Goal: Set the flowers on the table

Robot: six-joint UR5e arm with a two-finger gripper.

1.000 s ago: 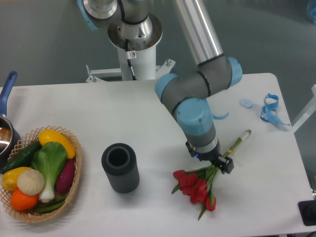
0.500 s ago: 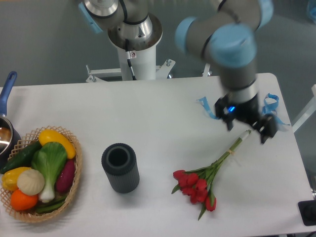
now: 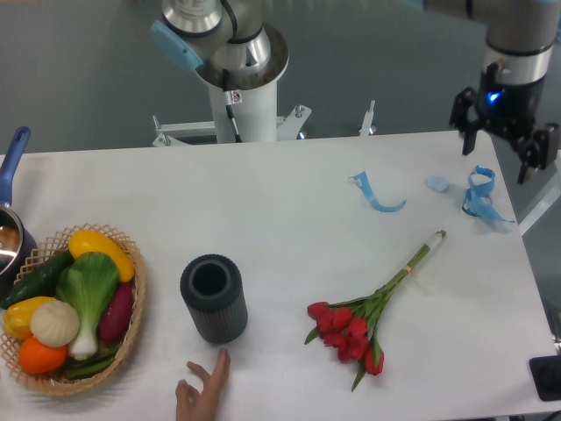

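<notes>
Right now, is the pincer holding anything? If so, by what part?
Nothing held. The pincer is open and empty above the table's far right corner; the flowers lie free on the table.

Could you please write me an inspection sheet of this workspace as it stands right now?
Surface: white table, no spills seen.
Job's things: flowers lying flat on the table at front right, stems pointing back right, nothing gripping them.
Clutter: dark ribbed cylinder vase upright; wicker basket of vegetables at left; pan at the left edge; blue ribbon scraps and.
Grippers: gripper raised at the back right corner, fingers apart, empty.
Cables: black cable on the robot's pedestal.
Surroundings: a person's hand at the front edge near the vase.
</notes>
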